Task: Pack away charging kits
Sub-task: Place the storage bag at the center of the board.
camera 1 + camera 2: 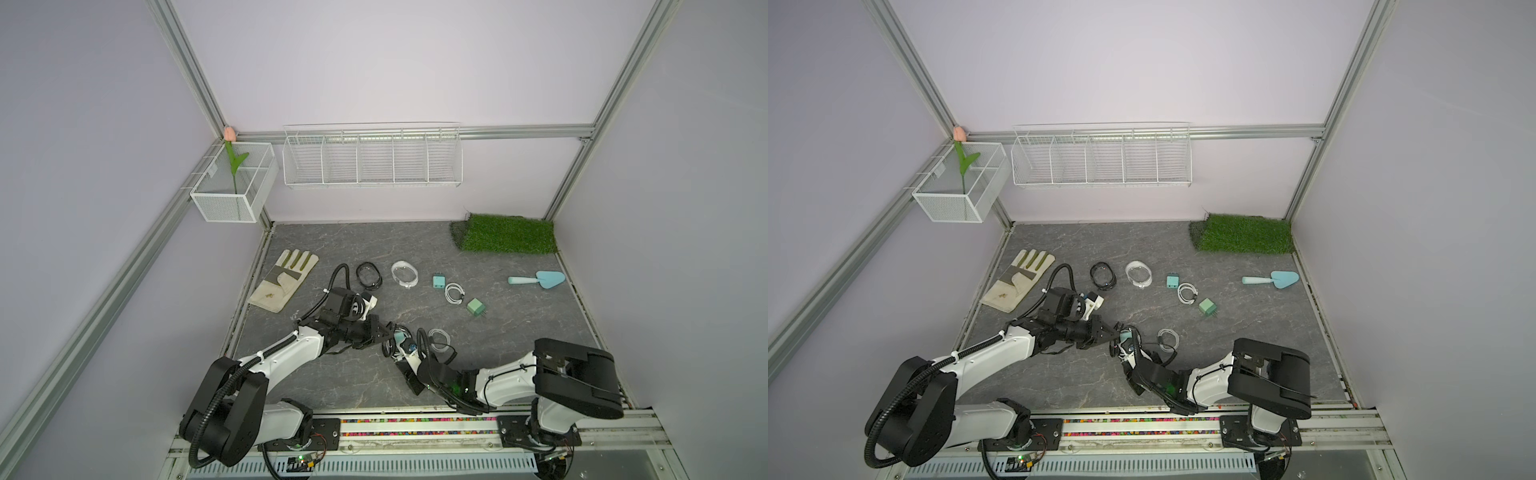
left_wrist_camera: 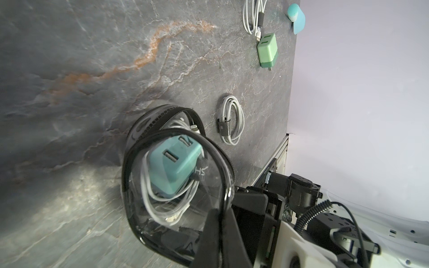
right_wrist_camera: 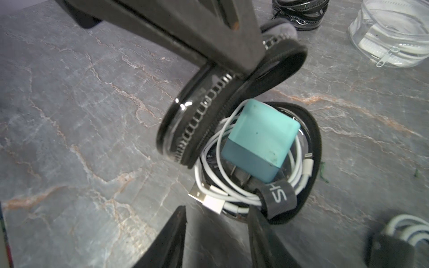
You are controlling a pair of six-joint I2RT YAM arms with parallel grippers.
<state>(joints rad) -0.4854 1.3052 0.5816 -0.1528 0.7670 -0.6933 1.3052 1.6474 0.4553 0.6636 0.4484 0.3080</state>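
Progress: about one kit in three. Near the front of the grey slate table (image 1: pixel 324 374), a black-rimmed clear oval case (image 3: pixel 312 130) lies open with a teal cube plug adapter (image 3: pixel 260 139) and a coiled white cable (image 3: pixel 209 171) inside, not yet zipped. The left hand (image 1: pixel 384 332) pinches its raised lid (image 3: pixel 181 130); the right hand (image 3: pixel 217 215) is spread at its near rim.

Just right lies a loose strapped cable (image 1: pixel 439 338). Farther off wait a green cube adapter (image 1: pixel 476 307), a second loose cable (image 1: pixel 454 293), a small teal adapter (image 1: pixel 438 281), a white-rimmed case (image 1: pixel 404 274) and a second black case (image 1: pixel 368 276). Their contents are unclear.

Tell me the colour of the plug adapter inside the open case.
Teal, darker at its prong end. The plug adapter shows best in the right wrist view.
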